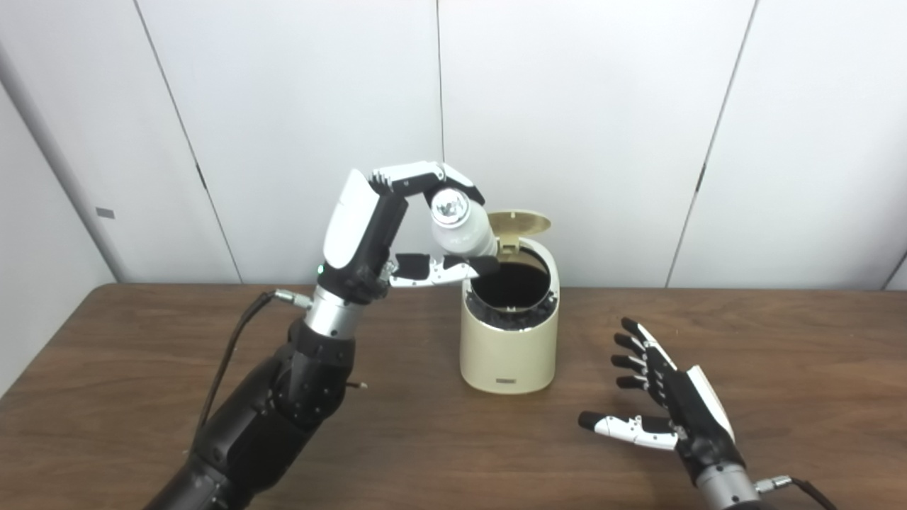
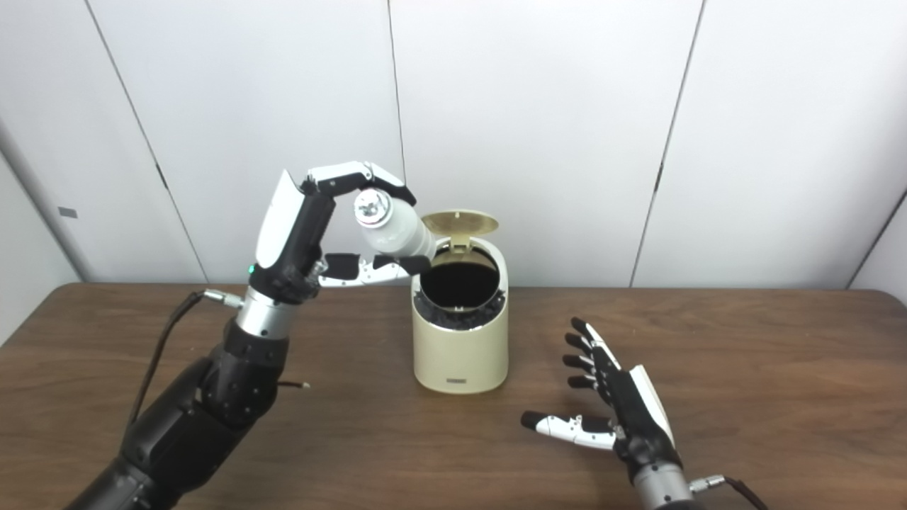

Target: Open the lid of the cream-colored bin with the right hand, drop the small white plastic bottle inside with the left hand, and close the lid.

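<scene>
Pinching the bottle (image 1: 462,228) between fingers and thumb, the left hand (image 1: 397,227) holds it tilted over the open bin (image 1: 509,333).

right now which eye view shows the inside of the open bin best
The right eye view: the bin mouth looks rounder there, with the bottle covering less of it. The left eye view shows the same opening, partly overlapped by the bottle and left hand.

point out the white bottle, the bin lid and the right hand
white bottle (image 1: 464,230), left eye view, on its body.
bin lid (image 1: 521,222), left eye view, on its raised underside.
right hand (image 2: 627,407), right eye view, on the palm.
</scene>
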Controlling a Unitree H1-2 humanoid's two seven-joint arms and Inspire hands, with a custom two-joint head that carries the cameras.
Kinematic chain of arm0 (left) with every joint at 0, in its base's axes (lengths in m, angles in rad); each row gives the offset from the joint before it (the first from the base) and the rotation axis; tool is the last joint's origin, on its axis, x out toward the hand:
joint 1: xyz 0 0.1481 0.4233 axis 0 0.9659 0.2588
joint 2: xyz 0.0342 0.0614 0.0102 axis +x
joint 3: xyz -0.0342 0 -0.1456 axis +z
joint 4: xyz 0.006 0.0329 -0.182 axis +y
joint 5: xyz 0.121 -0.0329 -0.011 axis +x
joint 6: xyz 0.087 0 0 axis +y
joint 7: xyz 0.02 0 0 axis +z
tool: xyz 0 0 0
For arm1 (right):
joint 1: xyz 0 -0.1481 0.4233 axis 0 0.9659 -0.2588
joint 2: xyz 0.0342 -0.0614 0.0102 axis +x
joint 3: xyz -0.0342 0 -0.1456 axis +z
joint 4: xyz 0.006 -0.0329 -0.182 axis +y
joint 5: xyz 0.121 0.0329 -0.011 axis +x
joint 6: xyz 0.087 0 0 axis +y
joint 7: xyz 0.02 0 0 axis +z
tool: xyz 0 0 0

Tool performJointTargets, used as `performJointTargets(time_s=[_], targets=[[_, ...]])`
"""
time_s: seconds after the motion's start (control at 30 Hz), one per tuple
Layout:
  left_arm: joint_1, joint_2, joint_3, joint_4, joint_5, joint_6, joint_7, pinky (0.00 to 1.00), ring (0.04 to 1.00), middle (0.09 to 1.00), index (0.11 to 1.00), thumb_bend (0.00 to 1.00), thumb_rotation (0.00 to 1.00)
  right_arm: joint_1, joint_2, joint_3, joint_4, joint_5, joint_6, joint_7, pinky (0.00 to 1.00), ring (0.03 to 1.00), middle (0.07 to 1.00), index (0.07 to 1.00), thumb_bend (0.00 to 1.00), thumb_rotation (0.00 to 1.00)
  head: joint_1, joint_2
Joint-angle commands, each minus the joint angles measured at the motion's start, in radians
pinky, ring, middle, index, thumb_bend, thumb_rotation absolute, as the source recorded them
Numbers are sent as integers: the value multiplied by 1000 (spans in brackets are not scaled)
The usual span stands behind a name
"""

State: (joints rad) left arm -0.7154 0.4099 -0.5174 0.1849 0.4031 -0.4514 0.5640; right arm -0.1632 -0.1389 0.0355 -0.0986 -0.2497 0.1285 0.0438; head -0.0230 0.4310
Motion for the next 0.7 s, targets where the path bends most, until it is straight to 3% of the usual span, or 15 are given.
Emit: performJointTargets(time_s=[0.0,0.27,0.57,0.67], targets=[[-78,28,-36,13,28,-19,94,363,427,492,502,503,0,-30,1,-5,-31,9,-30,-13,734,828,903,937,739,209,-2,0],[-144,56,-221,129,113,-19,286,339,417,499,503,503,0,-29,-8,-10,-30,13,-38,-13,719,827,909,935,739,220,-9,0],[-186,69,-351,218,235,-19,420,362,412,510,494,502,0,-25,-3,-16,-35,30,-38,-14,745,838,912,940,748,233,-15,3],[-203,61,-388,267,272,-19,473,314,424,517,502,477,0,-25,-4,-15,-36,33,-43,-16,760,842,912,942,745,236,-19,5]])
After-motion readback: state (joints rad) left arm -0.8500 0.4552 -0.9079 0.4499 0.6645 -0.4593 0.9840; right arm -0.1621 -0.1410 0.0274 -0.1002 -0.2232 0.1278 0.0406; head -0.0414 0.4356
